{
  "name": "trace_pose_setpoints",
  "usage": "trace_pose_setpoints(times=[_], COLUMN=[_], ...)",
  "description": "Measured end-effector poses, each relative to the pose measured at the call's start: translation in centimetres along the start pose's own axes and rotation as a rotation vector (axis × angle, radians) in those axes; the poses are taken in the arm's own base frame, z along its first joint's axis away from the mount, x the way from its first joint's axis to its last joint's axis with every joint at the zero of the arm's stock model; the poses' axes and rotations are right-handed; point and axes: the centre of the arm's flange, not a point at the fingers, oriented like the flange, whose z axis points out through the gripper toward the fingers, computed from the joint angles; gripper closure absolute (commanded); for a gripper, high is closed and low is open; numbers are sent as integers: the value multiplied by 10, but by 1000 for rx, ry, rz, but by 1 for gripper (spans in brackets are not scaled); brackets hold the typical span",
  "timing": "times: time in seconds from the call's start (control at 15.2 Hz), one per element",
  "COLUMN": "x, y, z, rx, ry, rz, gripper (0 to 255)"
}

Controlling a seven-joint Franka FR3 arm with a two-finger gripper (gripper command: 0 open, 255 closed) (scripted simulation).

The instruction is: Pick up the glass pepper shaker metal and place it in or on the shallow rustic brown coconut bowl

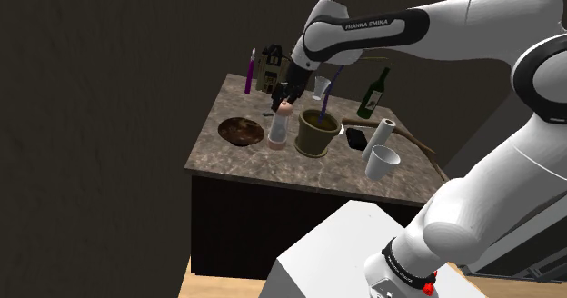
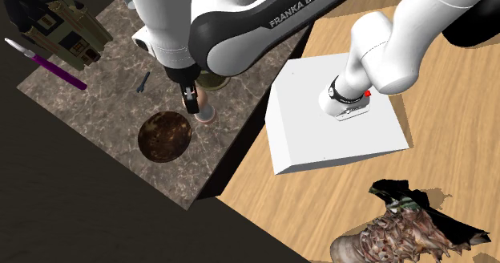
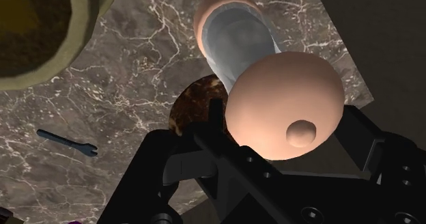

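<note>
Tool (image 1: 289, 96) at pepper shaker (image 1: 279, 129) top, marble counter (image 1: 238, 163), dark walls (image 1: 91, 114).

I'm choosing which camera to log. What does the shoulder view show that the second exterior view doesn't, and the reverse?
Shoulder view: a green bottle and a white cup on the marble table. Second exterior view: a small blue wrench on the marble and a ragged boot on the floor. Both: the gripper at the cap of the pink-capped shaker, the brown bowl, a purple tool and the white stand.
</note>
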Motion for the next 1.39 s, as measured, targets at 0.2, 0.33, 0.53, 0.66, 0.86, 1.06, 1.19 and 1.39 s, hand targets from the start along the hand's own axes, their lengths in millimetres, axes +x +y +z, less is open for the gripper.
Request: trace_pose_setpoints(times=[0.2,0.33,0.53,0.66,0.86,1.06,1.19,1.39], x=[2,3,6,23,55,95,122,157], y=[-1,-2,-4,-7,-9,-16,-18,-24], z=[-15,-26,-42,-51,-62,-70,-76,-90], rx=[0,0,0,0,0,0,0,0], ry=[0,0,0,0,-1,0,0,0], rz=[0,0,0,0,0,0,0,0], gripper=[255,255,255,255,255,255,255,255])
